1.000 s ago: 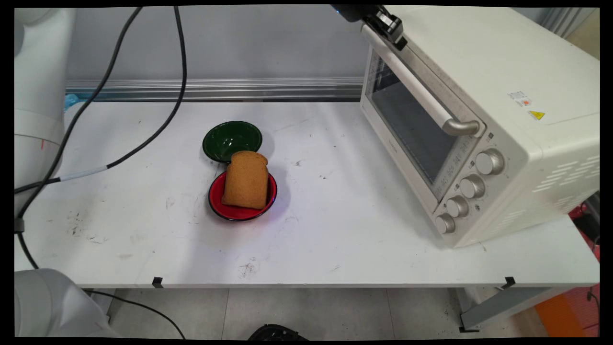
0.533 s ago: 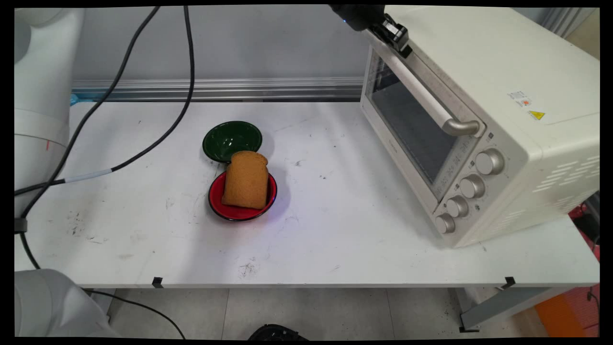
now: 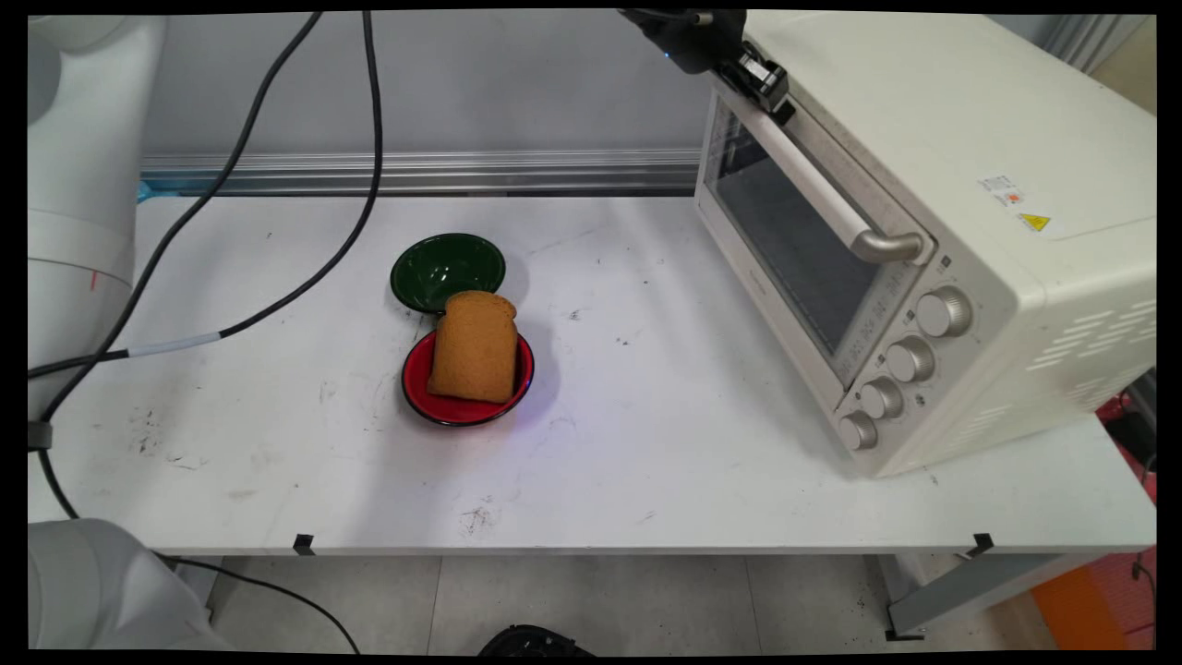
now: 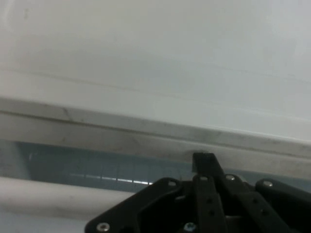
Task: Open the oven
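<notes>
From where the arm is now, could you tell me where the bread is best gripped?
Grip the bread by its two long side crusts, coming from above. It leans in the red bowl with its top overhanging the rim, so the sides are exposed.

Bread slice [image 3: 474, 347] on red plate [image 3: 418, 397] (green bowl [image 3: 447, 268] behind), beside oven [image 3: 933, 231].

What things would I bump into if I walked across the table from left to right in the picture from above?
Green bowl → slice of bread leaning on the red plate → gripper up at the oven door's top edge → toaster oven with its four knobs.
</notes>
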Controlling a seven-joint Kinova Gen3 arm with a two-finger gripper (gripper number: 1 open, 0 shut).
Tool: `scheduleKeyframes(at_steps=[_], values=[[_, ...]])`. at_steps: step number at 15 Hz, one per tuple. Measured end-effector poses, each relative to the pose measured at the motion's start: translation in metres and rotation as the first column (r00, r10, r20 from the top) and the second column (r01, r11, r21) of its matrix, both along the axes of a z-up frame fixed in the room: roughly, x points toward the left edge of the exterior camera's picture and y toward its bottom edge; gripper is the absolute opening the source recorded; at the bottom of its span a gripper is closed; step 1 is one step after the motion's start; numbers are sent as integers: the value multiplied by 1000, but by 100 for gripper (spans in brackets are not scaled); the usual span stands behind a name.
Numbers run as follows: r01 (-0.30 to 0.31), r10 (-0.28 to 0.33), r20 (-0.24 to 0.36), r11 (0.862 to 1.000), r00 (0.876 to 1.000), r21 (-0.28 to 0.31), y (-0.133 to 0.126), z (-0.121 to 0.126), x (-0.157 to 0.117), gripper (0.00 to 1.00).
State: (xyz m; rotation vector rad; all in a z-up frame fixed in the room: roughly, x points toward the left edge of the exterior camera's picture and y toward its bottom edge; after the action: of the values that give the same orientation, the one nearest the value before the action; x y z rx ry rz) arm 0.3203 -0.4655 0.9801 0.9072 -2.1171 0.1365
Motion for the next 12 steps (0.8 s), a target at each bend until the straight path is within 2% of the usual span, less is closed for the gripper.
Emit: scheduleKeyframes(at_steps=[12], values=[[18,-19,35,1000,999,24,15,-10,11,0]])
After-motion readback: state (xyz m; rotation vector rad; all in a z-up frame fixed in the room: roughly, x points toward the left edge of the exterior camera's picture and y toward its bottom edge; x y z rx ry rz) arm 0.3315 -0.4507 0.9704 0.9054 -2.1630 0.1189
